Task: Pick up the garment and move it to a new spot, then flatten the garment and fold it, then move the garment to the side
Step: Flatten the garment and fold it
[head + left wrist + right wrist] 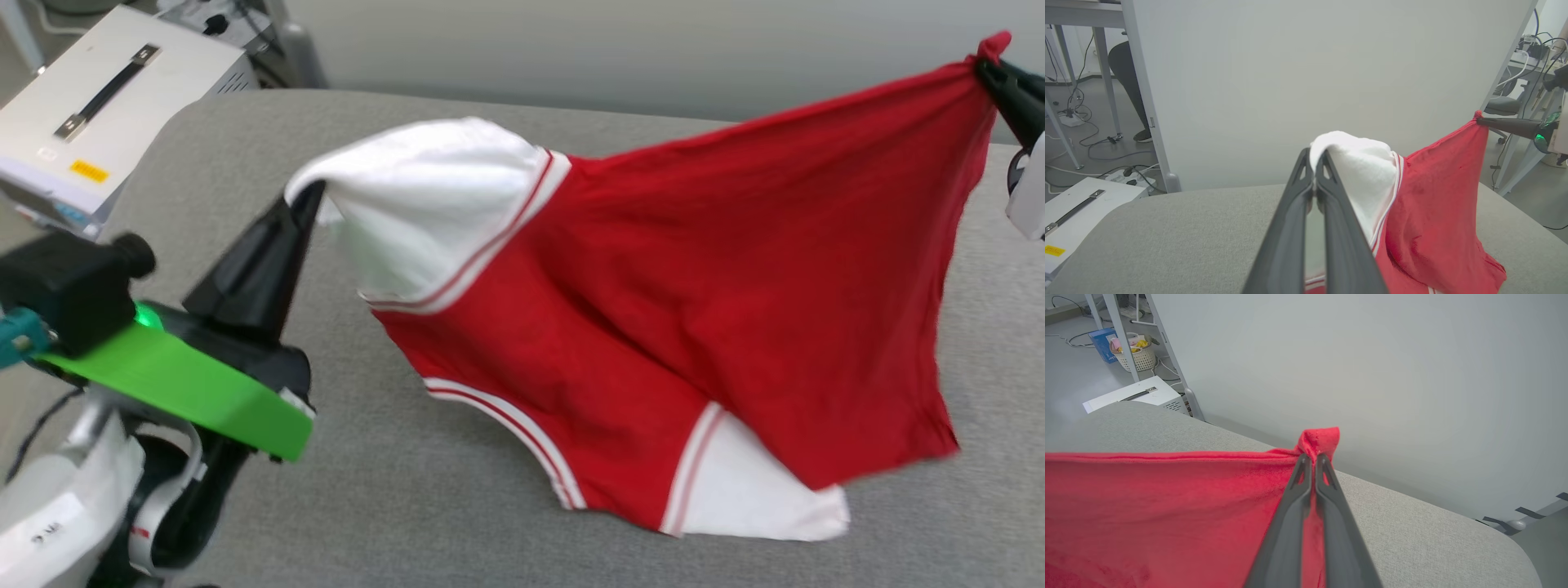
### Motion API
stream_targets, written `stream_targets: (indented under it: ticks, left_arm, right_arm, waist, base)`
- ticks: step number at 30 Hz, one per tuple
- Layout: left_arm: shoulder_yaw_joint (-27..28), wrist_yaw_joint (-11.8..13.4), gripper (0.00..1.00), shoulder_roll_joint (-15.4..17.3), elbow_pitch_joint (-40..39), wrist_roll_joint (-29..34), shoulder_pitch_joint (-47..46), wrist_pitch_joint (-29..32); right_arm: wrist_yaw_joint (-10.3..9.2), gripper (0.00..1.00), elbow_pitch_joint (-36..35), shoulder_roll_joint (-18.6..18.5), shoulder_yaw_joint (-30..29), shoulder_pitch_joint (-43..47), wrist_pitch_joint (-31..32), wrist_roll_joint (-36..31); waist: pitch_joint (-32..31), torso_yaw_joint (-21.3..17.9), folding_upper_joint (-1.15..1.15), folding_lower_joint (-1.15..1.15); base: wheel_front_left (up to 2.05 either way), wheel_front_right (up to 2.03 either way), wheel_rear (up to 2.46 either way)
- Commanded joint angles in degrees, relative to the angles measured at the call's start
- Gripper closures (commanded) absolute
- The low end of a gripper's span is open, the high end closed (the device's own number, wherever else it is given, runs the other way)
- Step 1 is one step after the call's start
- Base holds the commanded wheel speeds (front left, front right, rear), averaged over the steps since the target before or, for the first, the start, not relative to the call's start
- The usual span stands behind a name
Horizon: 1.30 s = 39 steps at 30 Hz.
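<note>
The left end effector (306, 200) pinches a white sleeve (424, 188) and the right end effector (984, 65) a red corner of the soft red jersey T-shirt (694, 286), stretched over the grey fabric worktop's (408, 506) middle, likely to spread it flat

Red garment (718, 269), white stripe-trimmed sleeves (424, 196)

Left gripper (306, 200) and right gripper (986, 72) held apart, both pinched closed
</note>
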Motion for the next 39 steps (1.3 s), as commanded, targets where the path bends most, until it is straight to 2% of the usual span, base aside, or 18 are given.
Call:
stream_targets:
  ticks: [1, 3, 14, 23, 29, 32, 33, 39]
  left_arm:
    - [1.0, 0.6, 1.00, -0.5, 0.1, 0.1, -2.0, -0.7]
    - [2.4, 1.1, 1.00, -1.1, 0.1, 0.0, -3.6, -1.5]
    - [7.3, 1.6, 1.00, 0.4, 0.9, 2.2, -12.9, -2.7]
    - [9.4, -0.2, 1.00, 2.5, 2.4, 3.9, -24.5, -1.6]
    - [9.4, -3.6, 1.00, 4.9, 6.2, 5.0, -34.9, 0.6]
    - [8.9, -6.1, 1.00, 6.2, 9.4, 5.7, -41.3, 1.9]
    - [7.9, -9.0, 1.00, 7.1, 13.5, 6.2, -48.1, 3.5]
    - [3.8, -16.2, 1.00, 8.2, 23.4, 9.8, -62.1, 6.5]
  right_arm:
    - [-0.03, 1.00, -1.3, 0.2, -0.4, -0.9, -0.6, -0.3]
    - [-0.03, 1.00, -3.4, 0.4, -0.8, -0.9, -0.8, -0.6]
    - [-0.03, 1.00, -12.4, 3.3, -3.7, -1.8, -0.8, -1.8]
    - [-0.03, 1.00, -16.8, 5.8, -6.8, -6.1, -0.6, -3.0]
    - [-0.03, 1.00, -17.2, 6.9, -8.3, -11.1, -0.9, -4.6]
    - [-0.03, 1.00, -16.1, 6.9, -8.5, -14.6, -1.4, -5.8]
    - [-0.03, 1.00, -14.0, 6.9, -8.4, -19.1, -2.3, -7.1]
    - [-0.03, 1.00, -7.7, 6.5, -7.4, -28.7, -5.4, -10.8]
  waist:
    - [-2.9, -4.0, 0.68, 0.00]
    - [-3.3, -5.0, 0.68, 0.00]
    - [-3.5, -9.2, 0.68, 0.00]
    - [1.2, -10.6, 0.68, 0.00]
    - [7.2, -11.2, 0.68, 0.00]
    - [11.0, -11.5, 0.68, 0.00]
    - [15.2, -11.8, 0.68, 0.00]
    - [23.2, -12.0, 0.68, 0.00]
  base:
    - [0.00, 0.00, 0.00]
    - [0.00, 0.00, 0.00]
    - [0.00, 0.00, 0.00]
    - [0.00, 0.00, 0.00]
    - [0.00, 0.00, 0.00]
    - [0.00, 0.00, 0.00]
    - [0.00, 0.00, 0.00]
    - [0.00, 0.00, 0.00]
